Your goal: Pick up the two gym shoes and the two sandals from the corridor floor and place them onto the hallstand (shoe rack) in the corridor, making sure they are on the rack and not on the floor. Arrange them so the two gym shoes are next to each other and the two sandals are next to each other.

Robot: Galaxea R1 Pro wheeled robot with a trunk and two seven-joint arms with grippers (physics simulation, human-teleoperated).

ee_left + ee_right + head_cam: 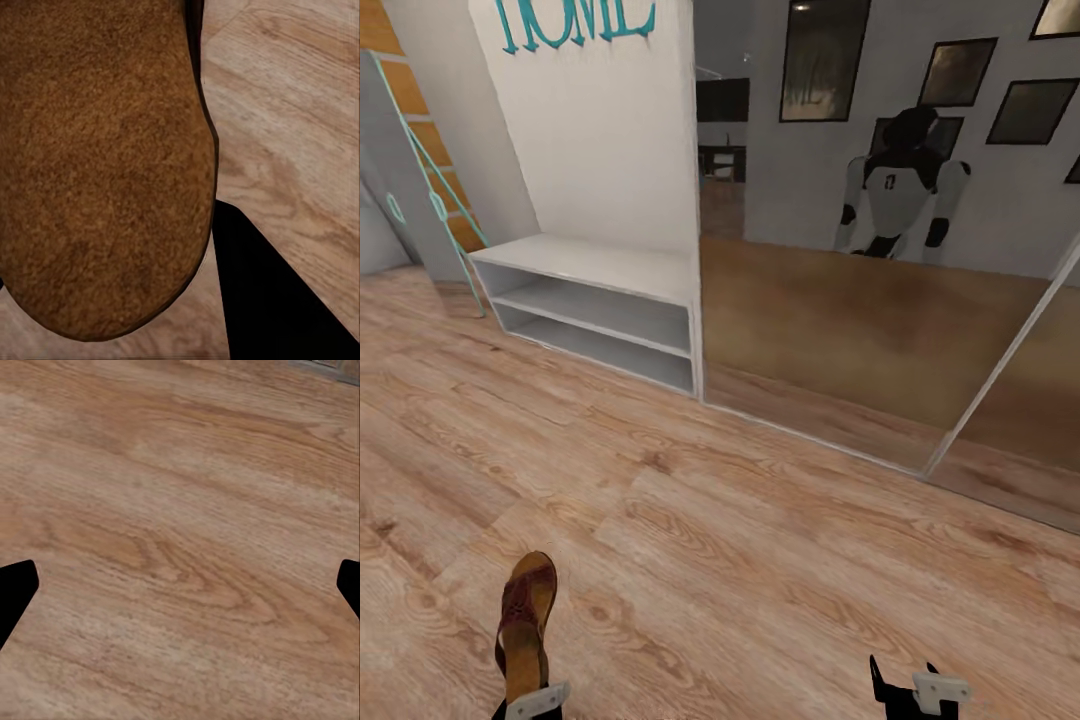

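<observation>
The left gripper (528,705) grips the sandal (526,620) at its heel; light, flexible leather may droop. The right gripper (905,690) hangs open, empty.

The floor (760,540) is light brown wood grain with darker swirls and knots. At lower left of the head view the sandal (526,625) is brown with a tan insole and a dark reddish-brown strap; from the left wrist its sole (97,165) is mottled rust-brown with a dark edge. The rack (595,310) at middle left is light grey under a white wall with teal letters (575,22). Upper right, dark pictures (956,72) in black frames hang on a grey wall. The fingers (16,589) are black.
</observation>
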